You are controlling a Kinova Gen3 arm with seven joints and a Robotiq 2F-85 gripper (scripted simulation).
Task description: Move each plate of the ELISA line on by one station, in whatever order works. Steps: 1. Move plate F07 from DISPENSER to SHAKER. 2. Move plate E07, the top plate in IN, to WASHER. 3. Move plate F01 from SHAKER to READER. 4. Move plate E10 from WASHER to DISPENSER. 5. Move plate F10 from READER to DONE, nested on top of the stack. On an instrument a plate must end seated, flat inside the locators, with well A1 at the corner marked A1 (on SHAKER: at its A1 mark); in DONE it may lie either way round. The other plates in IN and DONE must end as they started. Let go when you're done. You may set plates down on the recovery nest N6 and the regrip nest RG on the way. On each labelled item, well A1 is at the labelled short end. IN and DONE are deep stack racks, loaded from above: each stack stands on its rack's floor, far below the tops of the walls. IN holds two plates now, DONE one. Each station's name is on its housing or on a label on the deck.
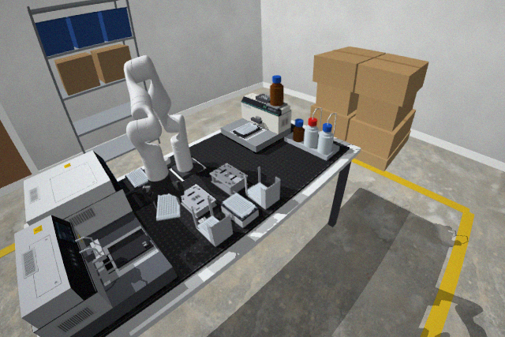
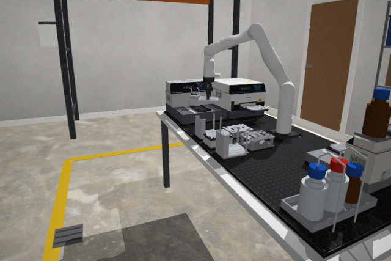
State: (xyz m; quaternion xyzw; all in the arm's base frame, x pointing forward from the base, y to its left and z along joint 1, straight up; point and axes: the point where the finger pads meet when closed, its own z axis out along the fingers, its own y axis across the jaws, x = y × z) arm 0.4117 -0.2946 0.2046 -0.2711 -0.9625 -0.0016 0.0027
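My gripper [image 2: 208,94] hangs from the arm over the left end of the deck, in front of the two big instruments. It is shut on a white well plate [image 2: 210,98], held level in the air above the dark deck beside the front instrument. In the top view the same plate [image 1: 167,207] shows below the wrist, with the gripper [image 1: 163,195] dark against the deck. I cannot read the plate's label. Two stack racks stand near the front edge [image 1: 215,229] [image 1: 265,193].
Another plate [image 1: 241,207] sits on a block between the racks. Two fixture nests [image 1: 197,198] [image 1: 228,176] stand behind. A plate [image 1: 136,177] lies on the rear instrument's tray. The far unit holds a plate [image 1: 246,129]. A bottle tray [image 1: 314,137] stands at the far corner.
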